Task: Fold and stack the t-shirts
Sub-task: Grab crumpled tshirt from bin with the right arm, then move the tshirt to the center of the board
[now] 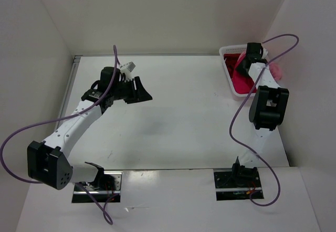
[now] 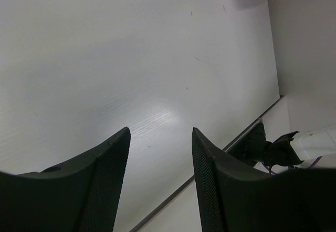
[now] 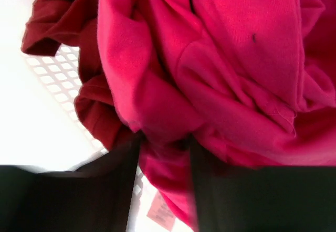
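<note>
Right claw (image 3: 164, 143): hangs in the white basket (image 3: 52, 72), jaws parted astride a fold of the crimson-pink shirt (image 3: 236, 59) right below; dark red shirt (image 3: 52, 22) alongside. Left claw (image 2: 160, 132): gapes empty, well apart.

My counter (image 1: 184, 116) is a flat white sheet with pale walls on its left, far and right sides. The surface is matte, with a few small dark specks, and my left wrist view shows a soft patch of glare on it. One white lattice basket (image 1: 229, 51) sits directly on it, in the far right corner close to the right wall. At the near edge my left base plate (image 1: 97, 186) and my right base plate (image 1: 236, 182) are fixed, well apart.
</note>
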Robot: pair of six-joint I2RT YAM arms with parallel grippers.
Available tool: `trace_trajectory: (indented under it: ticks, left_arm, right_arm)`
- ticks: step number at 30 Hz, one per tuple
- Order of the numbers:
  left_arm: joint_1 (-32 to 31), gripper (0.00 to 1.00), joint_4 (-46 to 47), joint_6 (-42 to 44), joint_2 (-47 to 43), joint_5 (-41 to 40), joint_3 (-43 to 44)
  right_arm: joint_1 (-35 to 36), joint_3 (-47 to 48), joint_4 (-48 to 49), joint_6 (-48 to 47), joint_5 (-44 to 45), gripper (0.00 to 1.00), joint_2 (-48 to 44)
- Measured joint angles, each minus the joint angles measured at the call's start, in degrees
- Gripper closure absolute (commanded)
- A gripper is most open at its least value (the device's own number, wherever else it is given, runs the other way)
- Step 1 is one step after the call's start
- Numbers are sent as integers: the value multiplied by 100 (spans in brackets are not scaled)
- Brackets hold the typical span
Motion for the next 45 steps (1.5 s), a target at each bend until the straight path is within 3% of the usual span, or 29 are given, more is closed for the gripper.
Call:
trace_trajectory:
  ticks: [3,7,10,15,19,23,29,32,36,37,41,43,45]
  left_arm:
    - [-26,43,-26,-2,0,-44,0]
    - [-31,44,-76,0,0,-90,2]
    - [-31,44,-105,-2,2,-94,24]
    - [-31,44,-153,-4,142,-83,411]
    - [15,44,-184,-24,295,-63,992]
    - [304,41,-177,-63,396,70,1445]
    - [1217,40,-225,-273,494,216,1663]
    - [1644,39,-243,-382,494,243,1639]
    - [1934,36,-238,-481,490,166,1443]
    - [1934,36,-197,-481,476,162,1320]
    - [1818,35,-188,-476,470,111,850]
    - [1663,35,-210,-448,535,0,715]
    - [1434,35,-245,-407,664,-144,675]
  right_arm:
    - [0,72,9,-42,-57,90,17]
    - [0,92,35,9,-79,98,-76]
    - [4,-94,22,55,-72,98,-551]
    - [177,-251,20,188,-76,98,-2243]
    - [911,496,2,256,-402,98,-3397]
    - [1683,1580,302,516,-1388,98,-3720]
    - [1856,2317,1029,1290,-2907,96,-3571]
    - [1937,1558,1622,1635,-3462,95,-3539]
    - [1869,-376,2142,1718,-3971,95,-3364]
    - [1773,-774,2221,1696,-4068,91,-3075]
    - [1300,-1333,1969,1615,-4063,47,-1440]
    - [1174,-1329,1628,1478,-3742,39,-859]
    - [1220,-1329,1167,1285,-3285,39,-721]
